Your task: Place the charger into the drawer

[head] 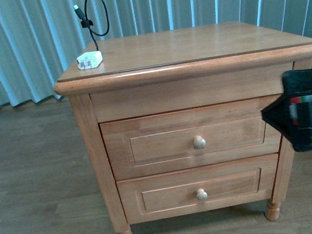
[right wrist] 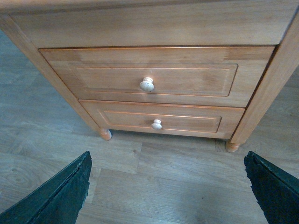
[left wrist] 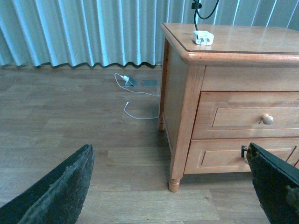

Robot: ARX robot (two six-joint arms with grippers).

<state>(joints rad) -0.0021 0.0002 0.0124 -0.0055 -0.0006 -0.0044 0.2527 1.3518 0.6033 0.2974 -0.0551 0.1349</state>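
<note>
Light-brown wood, smooth and faintly glossy, is seen all over the bedside cabinet (head: 192,46) in the front view. The charger (head: 89,60), a small white block, is laid near the front left corner of the flat top. Its thin black cable (head: 96,13) is raised behind it in a tied loop. Under the rounded edge of the top, the drawer (head: 146,131) is shut; a recessed panel and a round pale knob (head: 199,142) are set in its front. The shorter drawer (head: 133,200) below it is shut too. A blurred black part of the right arm (head: 310,116) is seen at the right edge, level with the drawer and well apart from the charger; the jaws cannot be judged here.

In the left wrist view, the jaws of the left gripper (left wrist: 169,149) are spread wide and nothing is held. Its dark, matt fingers (left wrist: 60,186) are seen low over the plank floor (left wrist: 70,116). The charger is seen up on the cabinet top, well apart from them. A white cord (left wrist: 140,100) is laid on the floor near the pleated pale blue curtain (left wrist: 70,28).

In the right wrist view, the jaws of the right gripper (right wrist: 167,156) are likewise spread wide and nothing is held. Both drawer fronts are faced, beyond the gap between the jaws. A rounded, turned foot (right wrist: 105,134) is seen under the cabinet.
</note>
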